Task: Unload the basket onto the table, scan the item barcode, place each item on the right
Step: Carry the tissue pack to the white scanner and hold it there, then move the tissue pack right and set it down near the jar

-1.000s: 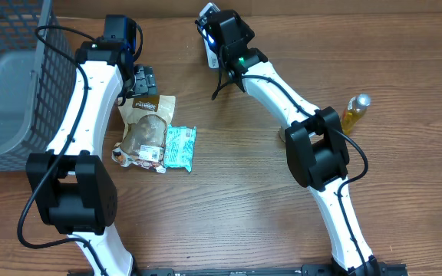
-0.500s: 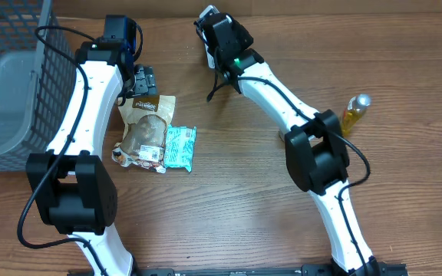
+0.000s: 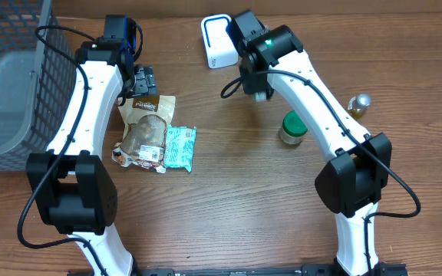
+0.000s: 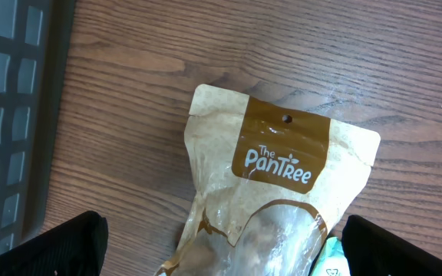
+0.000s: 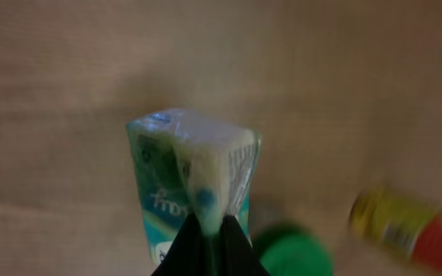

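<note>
Carrying the pack away from the scanner is, as I judge, the step in hand. At the left, the left gripper [image 4: 221,230] is hanging fully spread and empty over the PanTree pouch [image 4: 282,192], which is lying beside a teal packet [image 3: 179,146]. The white scanner [image 3: 216,42] is standing at the far edge. Just right of it, the right gripper [image 5: 209,234] is pinching a teal-and-white pack [image 5: 194,165] tightly, in the air near a green-lidded jar [image 3: 291,125]. Next, the pack is needing to be set down. The pack is looking soft, glossy and blurred, so I cannot tell where its barcode is.
</note>
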`<action>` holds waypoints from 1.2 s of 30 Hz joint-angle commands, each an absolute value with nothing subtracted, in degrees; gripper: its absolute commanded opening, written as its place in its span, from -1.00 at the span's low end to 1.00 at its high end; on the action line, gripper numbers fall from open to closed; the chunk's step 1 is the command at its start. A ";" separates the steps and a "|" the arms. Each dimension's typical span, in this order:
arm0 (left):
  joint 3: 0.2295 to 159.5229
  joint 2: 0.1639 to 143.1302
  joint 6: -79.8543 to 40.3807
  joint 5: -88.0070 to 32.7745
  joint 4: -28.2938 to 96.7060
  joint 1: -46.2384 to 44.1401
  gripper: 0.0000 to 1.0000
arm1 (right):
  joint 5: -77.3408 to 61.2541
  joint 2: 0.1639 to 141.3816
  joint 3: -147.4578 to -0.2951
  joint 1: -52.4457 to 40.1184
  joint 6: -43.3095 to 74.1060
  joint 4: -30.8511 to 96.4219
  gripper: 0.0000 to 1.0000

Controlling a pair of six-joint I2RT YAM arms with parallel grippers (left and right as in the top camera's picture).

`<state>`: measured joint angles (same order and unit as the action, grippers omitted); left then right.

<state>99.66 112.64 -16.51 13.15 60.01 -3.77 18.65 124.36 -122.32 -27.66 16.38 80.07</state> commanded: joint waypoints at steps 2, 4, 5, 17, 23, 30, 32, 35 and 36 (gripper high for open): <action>100.33 112.40 -16.49 13.91 59.94 -4.14 0.99 | 13.39 124.79 -116.60 -26.55 30.68 82.21 -0.93; 100.33 112.40 -16.49 13.91 59.92 -4.14 0.99 | 13.39 124.79 -113.51 -26.55 30.65 81.03 -0.93; 100.33 112.40 -16.49 13.91 59.94 -4.14 1.00 | 13.43 124.81 -112.20 -26.48 30.65 80.25 -0.93; 100.33 112.40 -16.49 13.91 59.94 -4.14 0.99 | 24.62 124.84 -102.21 -23.99 36.07 76.49 -0.93; 100.33 112.40 -16.49 13.91 59.94 -4.14 0.99 | 28.32 124.84 -101.84 -21.04 38.85 81.60 -0.93; 100.33 112.40 -16.49 13.91 59.92 -4.14 0.99 | 26.94 124.84 -101.84 -19.07 38.76 81.41 -0.92; 100.33 112.40 -16.49 13.91 59.94 -4.14 0.99 | 26.94 124.84 -101.84 -19.05 38.76 81.06 -0.92; 100.33 112.40 -16.49 13.91 59.94 -4.14 0.99 | 26.76 124.84 -101.84 -19.07 38.50 80.40 -0.92; 100.33 112.40 -16.49 13.91 59.94 -4.14 1.00 | 26.04 124.84 -101.84 -19.11 37.34 80.01 -0.92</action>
